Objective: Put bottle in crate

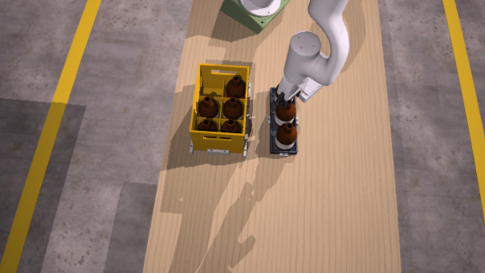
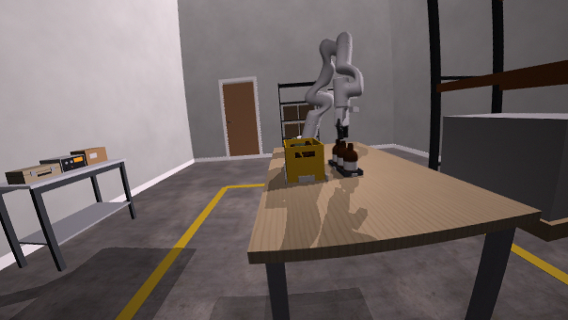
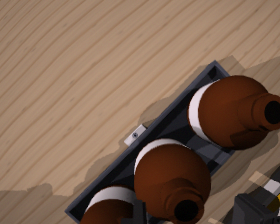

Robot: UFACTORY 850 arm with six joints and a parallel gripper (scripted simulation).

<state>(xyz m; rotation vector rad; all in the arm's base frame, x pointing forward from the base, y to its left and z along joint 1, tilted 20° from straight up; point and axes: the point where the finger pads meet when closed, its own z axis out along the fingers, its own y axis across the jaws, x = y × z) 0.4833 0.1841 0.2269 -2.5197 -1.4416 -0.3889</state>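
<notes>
The yellow crate (image 1: 220,107) stands on the wooden table and holds several brown bottles. Its one empty slot (image 1: 211,86) is at the far left corner. To its right is the dark tray (image 1: 277,127) with three brown, white-labelled bottles in a row; the wrist view shows all three on the tray. My gripper (image 1: 283,99) is open and empty, just above the far part of the tray. In the wrist view the neck of the middle bottle (image 3: 184,208) lies between my fingertips. The near bottle (image 1: 287,135) stands free, and the arm hides the far one.
The arm's green base (image 1: 255,5) is at the far end of the table. In the side view the crate (image 2: 304,159) and tray bottles (image 2: 344,156) sit close together. A grey block (image 2: 505,157) and shelving stand right of the table.
</notes>
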